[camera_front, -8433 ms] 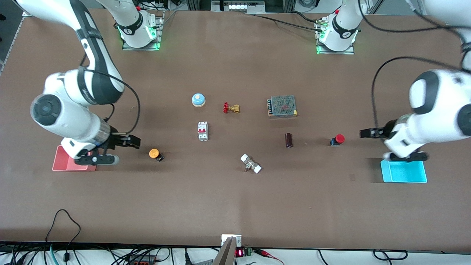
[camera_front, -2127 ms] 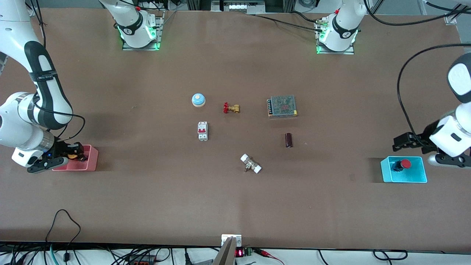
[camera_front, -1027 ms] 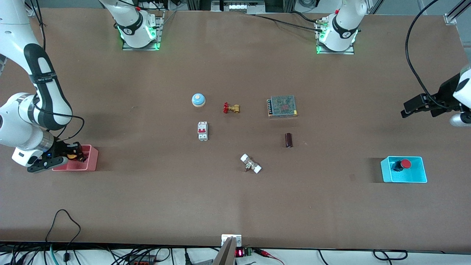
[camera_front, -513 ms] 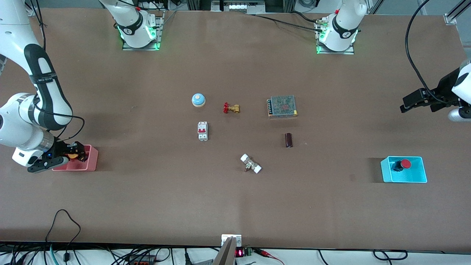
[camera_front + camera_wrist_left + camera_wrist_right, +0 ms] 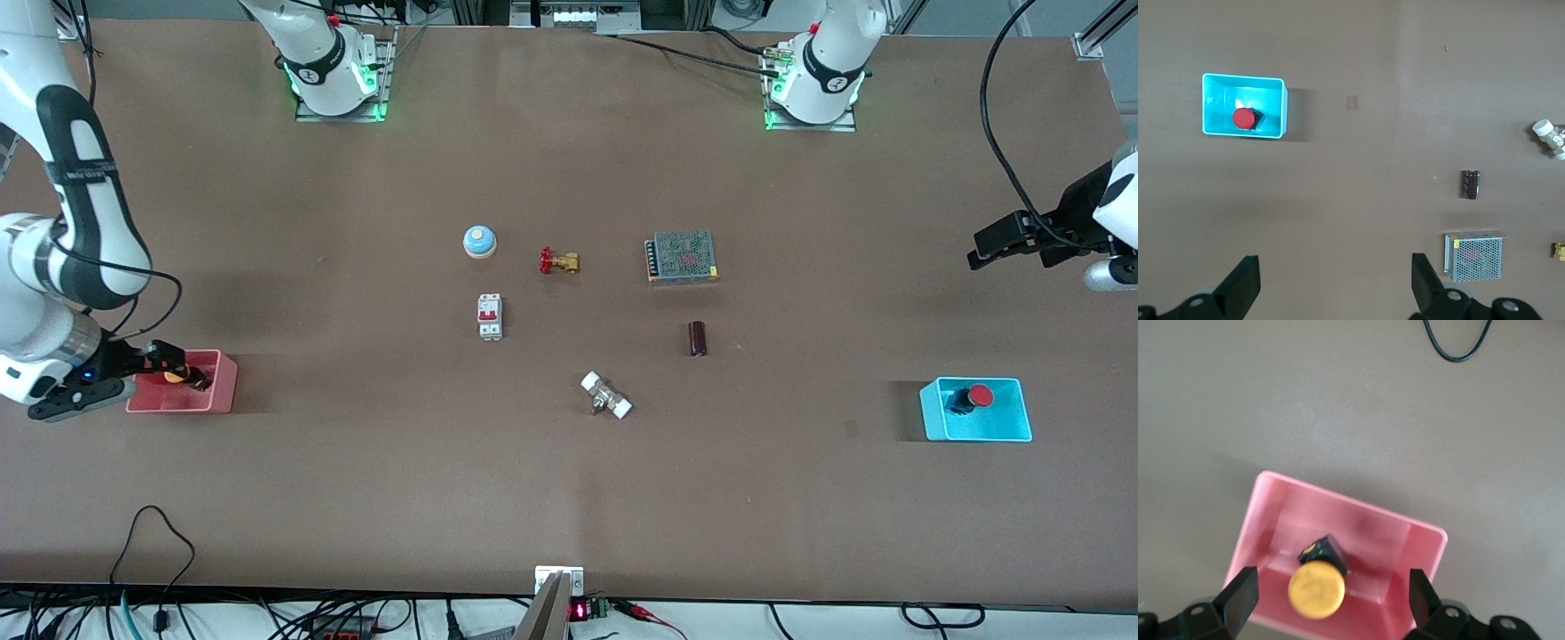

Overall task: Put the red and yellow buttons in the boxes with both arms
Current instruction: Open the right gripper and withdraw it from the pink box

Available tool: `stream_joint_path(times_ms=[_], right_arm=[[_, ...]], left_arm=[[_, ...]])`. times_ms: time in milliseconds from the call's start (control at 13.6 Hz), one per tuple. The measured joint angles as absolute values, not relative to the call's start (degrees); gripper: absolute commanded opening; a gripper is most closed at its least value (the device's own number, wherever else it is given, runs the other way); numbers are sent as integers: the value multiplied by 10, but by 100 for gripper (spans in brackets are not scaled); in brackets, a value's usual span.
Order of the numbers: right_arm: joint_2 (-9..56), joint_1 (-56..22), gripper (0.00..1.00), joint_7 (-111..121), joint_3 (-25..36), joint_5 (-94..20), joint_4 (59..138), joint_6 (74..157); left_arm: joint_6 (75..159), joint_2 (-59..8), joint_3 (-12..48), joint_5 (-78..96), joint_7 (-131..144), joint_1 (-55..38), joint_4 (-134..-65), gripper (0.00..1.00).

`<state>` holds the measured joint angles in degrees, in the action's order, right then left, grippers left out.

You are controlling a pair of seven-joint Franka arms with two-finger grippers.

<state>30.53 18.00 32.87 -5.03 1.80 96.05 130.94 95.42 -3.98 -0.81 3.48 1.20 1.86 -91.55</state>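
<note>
A: Changed just now? Right gripper (image 5: 164,360) backed off a little toward the table's end compared with half a second ago; fingers spread wide in the right wrist view, nothing between them; yellow button (image 5: 1315,587) dropped, lying in the pink box (image 5: 1425,537), cap up toward the camera, dark body against the box floor.

B: And the left side? Left gripper (image 5: 987,251) up and well away from the cyan box (image 5: 1018,418), hardly shifted over the last half second; parked over bare table toward the left arm's end; jaws wide apart, empty; two seconds ago right beside that box.

A: Red button (image 5: 969,397)? Resting inside the cyan box, tipped on its side; confirmed in the left wrist view.

B: Meaning for the task? Looks essentially done; both buttons boxed, both grippers released; only retreat left, probably. Clutter mid-table untouched: blue bell (image 5: 479,240), brass valve (image 5: 559,261), breaker (image 5: 489,316), power supply (image 5: 682,257).
</note>
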Motion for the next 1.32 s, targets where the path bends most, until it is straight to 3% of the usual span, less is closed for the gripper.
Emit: stream_joint_path(times_ms=[220, 733, 1320], right_arm=[[246, 164, 100, 299, -59, 14, 922, 1200], [121, 44, 100, 57, -62, 14, 864, 997], [61, -41, 100, 18, 6, 14, 891, 956]], left_arm=[[954, -40, -8, 35, 12, 19, -915, 100], [954, -37, -8, 35, 12, 19, -910, 100], [949, -32, -8, 35, 12, 18, -910, 100]])
